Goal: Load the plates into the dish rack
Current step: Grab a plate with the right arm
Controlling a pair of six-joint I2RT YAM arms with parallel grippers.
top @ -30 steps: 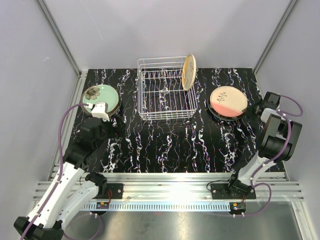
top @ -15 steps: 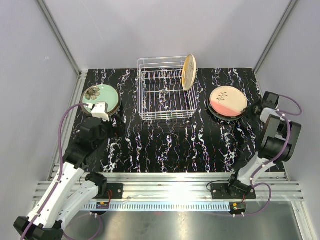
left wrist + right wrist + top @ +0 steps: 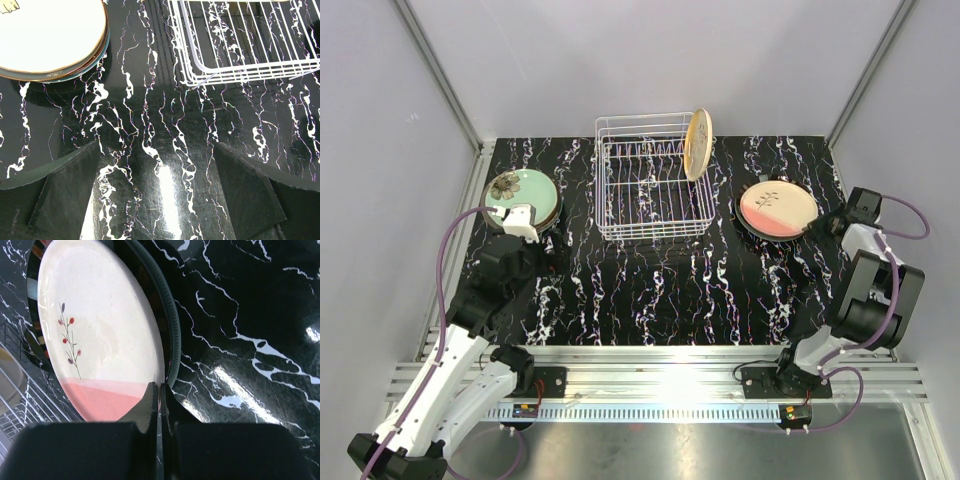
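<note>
A white plate with a pink band and a twig motif point(image 3: 778, 207) tops a stack of plates at the right, over a grey-rimmed plate point(image 3: 167, 315). My right gripper point(image 3: 825, 221) is shut on its near rim, the fingertips point(image 3: 161, 390) pinching the edge of the plate point(image 3: 100, 340). The white wire dish rack point(image 3: 650, 178) stands at the back centre with a beige plate point(image 3: 698, 143) upright at its right side. A mint-green floral plate point(image 3: 520, 195) tops a stack at the left. My left gripper point(image 3: 156, 147) hangs open over bare table just in front of that stack point(image 3: 50, 40).
The rack's near corner point(image 3: 200, 75) lies ahead and right of the left gripper. Metal frame rails run along the table's left edge point(image 3: 470, 210) and its near edge point(image 3: 660, 360). Grey walls close in both sides and the back.
The right gripper closed on the pink-banded plate's rim, and the plate and gripper shifted slightly upward. The left arm has not moved.
</note>
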